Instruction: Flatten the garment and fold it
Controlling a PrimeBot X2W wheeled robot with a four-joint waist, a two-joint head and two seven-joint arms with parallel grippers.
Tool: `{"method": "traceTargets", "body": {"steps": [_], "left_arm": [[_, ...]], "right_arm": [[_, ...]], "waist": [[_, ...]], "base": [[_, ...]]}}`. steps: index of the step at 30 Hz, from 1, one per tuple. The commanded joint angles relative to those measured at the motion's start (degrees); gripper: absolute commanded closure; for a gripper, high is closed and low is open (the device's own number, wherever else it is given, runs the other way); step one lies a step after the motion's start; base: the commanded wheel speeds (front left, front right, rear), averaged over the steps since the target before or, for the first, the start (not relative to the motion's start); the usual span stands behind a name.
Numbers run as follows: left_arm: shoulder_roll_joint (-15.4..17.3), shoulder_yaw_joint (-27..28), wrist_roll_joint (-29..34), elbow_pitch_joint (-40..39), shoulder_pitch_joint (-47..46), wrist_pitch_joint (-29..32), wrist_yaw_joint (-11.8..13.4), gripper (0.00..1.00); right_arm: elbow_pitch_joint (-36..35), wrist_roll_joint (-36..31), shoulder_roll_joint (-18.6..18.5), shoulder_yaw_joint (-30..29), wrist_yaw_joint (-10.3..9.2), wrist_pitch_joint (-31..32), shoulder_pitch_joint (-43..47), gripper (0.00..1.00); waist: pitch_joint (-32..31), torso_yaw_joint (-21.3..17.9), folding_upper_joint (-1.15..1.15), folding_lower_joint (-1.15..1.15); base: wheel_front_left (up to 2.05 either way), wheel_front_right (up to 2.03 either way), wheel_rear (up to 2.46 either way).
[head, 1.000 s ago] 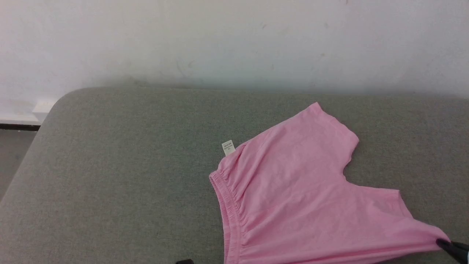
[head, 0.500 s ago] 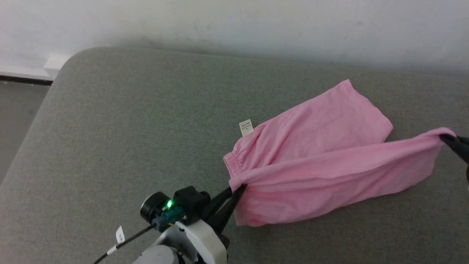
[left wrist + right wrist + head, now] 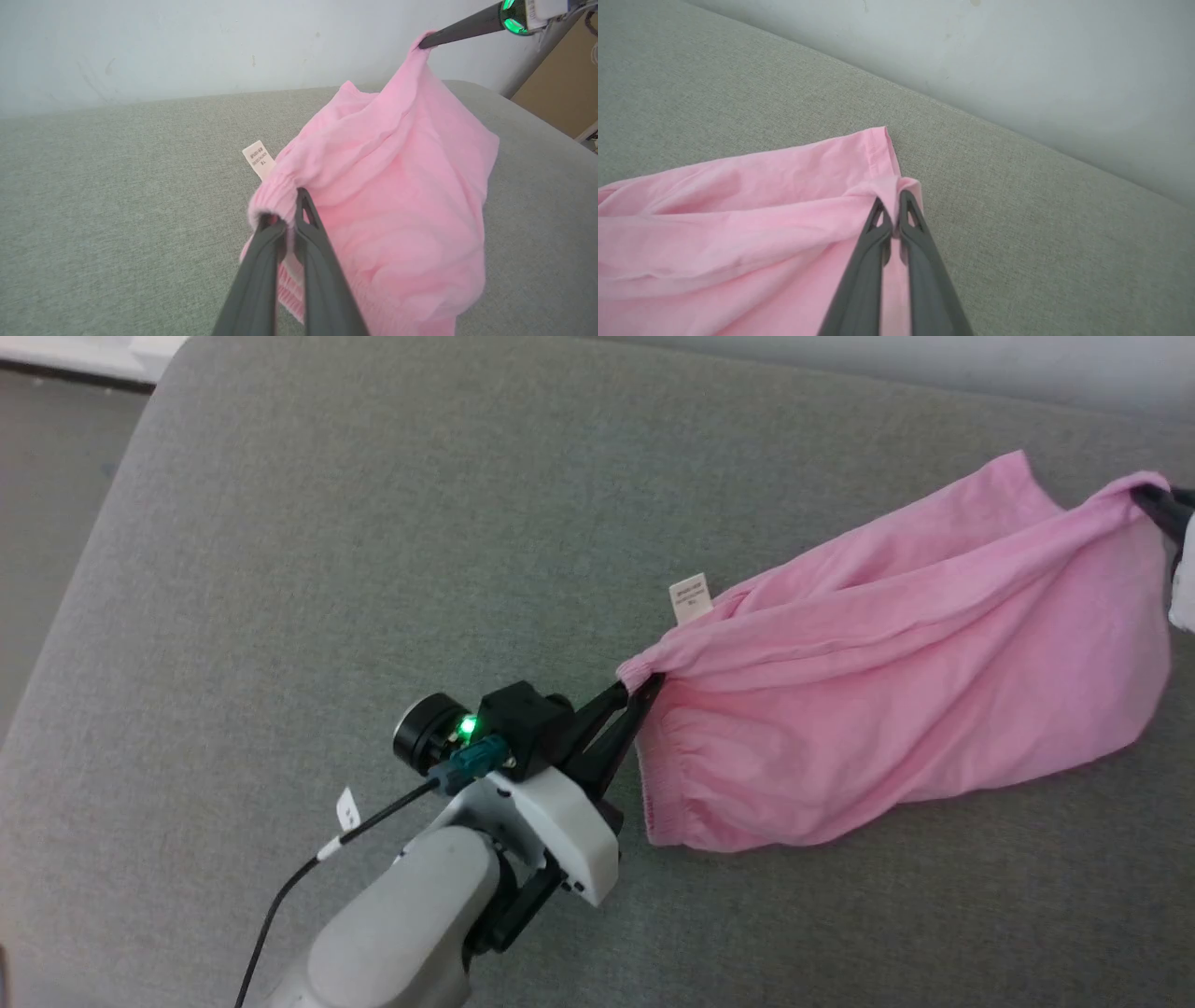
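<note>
Grey cushion under pink garment, ends in both jaws.

The left gripper is clamped on the gathered waistband of the shorts, with a white label just beside its tips. The right gripper pinches the opposite end, higher up, toward the far right corner of the cushion. The pink cloth sags between them, perhaps brushing the cushion.

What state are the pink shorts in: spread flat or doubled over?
Doubled over, not flat: left gripper pinches the waistband, right gripper a leg hem, the pink shorts draping between them in folds.
</note>
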Motion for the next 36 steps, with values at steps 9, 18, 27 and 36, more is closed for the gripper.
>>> {"method": "traceTargets", "body": {"steps": [9, 18, 27, 36], "left_arm": [[-4.33, -0.05, 0.77, 7.33, -5.38, -3.42, -0.52, 1.0], [-6.92, -0.65, 0.89, 13.39, -7.24, -5.84, -0.83, 0.0], [-5.05, 2.9, -0.74, 13.0, -3.28, -8.47, 1.46, 0.0], [-2.04, 11.03, -3.17, 4.42, 5.85, -9.33, 7.56, 0.0]], "right_arm": [[12.09, -2.08, -0.72, 6.39, -0.08, -6.31, -9.04, 1.0], [21.93, -2.35, 0.53, 9.88, -0.08, -15.45, -12.88, 0.0], [25.0, 0.78, 1.77, 14.23, -0.08, -25.37, -11.32, 0.0], [18.53, 1.67, 0.73, 17.14, -0.08, -44.07, -4.06, 0.0]], "waist": [[5.29, 4.71, 0.0, -0.02], [4.72, 4.58, 0.0, -0.02], [-3.29, 1.99, 0.0, -0.02], [-11.9, -2.14, 0.0, -0.02]], "base": [[0.0, 0.0, 0.0], [0.0, 0.0, 0.0], [0.0, 0.0, 0.0], [0.0, 0.0, 0.0]]}}
